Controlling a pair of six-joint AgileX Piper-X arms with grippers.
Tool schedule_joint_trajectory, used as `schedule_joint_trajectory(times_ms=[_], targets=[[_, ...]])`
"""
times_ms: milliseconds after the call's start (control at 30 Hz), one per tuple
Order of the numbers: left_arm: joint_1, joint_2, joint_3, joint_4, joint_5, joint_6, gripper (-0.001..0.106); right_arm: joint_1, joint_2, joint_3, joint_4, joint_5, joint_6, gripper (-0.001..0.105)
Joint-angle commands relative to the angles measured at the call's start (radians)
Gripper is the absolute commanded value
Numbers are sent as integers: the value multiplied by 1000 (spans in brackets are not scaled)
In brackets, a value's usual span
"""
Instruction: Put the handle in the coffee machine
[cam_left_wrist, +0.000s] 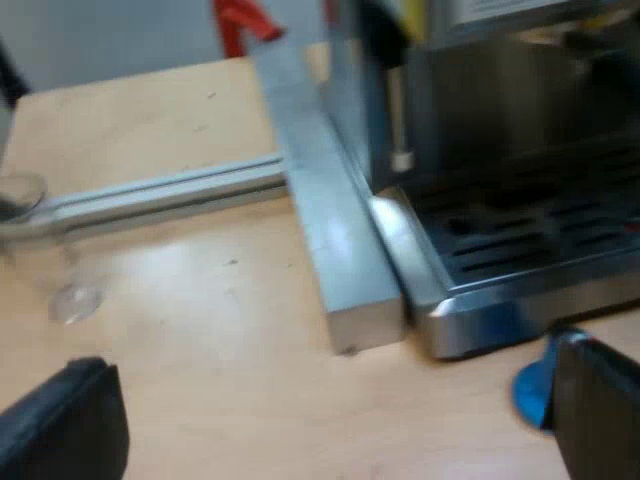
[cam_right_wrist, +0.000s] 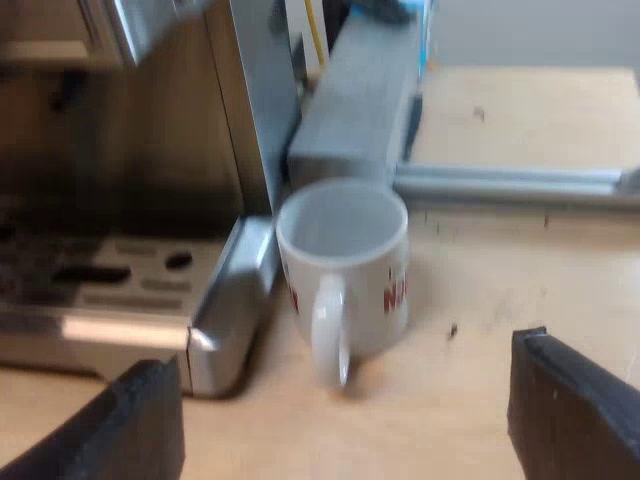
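The espresso machine (cam_left_wrist: 520, 200) is shown cased in brushed metal, and its drip tray (cam_left_wrist: 470, 310) is edged with a polished, reflective rim. The bench (cam_left_wrist: 200, 350) is made of pale wood, smooth and faintly sheened. The frame bar (cam_left_wrist: 335, 250) is finished in matt grey metal. The mug (cam_right_wrist: 345, 260) is glazed glossy white and lettered in red. The tamper (cam_left_wrist: 530, 390) is seen as smooth and blue. The fingers (cam_right_wrist: 575, 415) of the right pincer (cam_right_wrist: 345, 420) are finished in matt black.

The coffee machine (cam_left_wrist: 500, 130) is shiny silver metal. It stands upright on the tabletop (cam_left_wrist: 200, 350). Its drip tray (cam_left_wrist: 530, 235) at the front has dark slots, maybe black.
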Motion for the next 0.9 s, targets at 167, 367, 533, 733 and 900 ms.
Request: schedule_joint_trajectory(times_ms=[167,367,533,733,900], targets=[[-7,-139,87,-41,-58,-17,87,-1,-45,83,-8,2,20,69],[-7,-136,110,-57,-58,-17,87,-1,-45,124,27,3,20,69],[-7,-136,110,-56,-56,-17,87,-1,-45,124,32,5,20,69],[-7,-136,110,-56,-56,-17,87,-1,-45,124,32,0,39,69],[-2,-136,110,-56,-56,-17,87,-1,-45,124,32,0,39,69]])
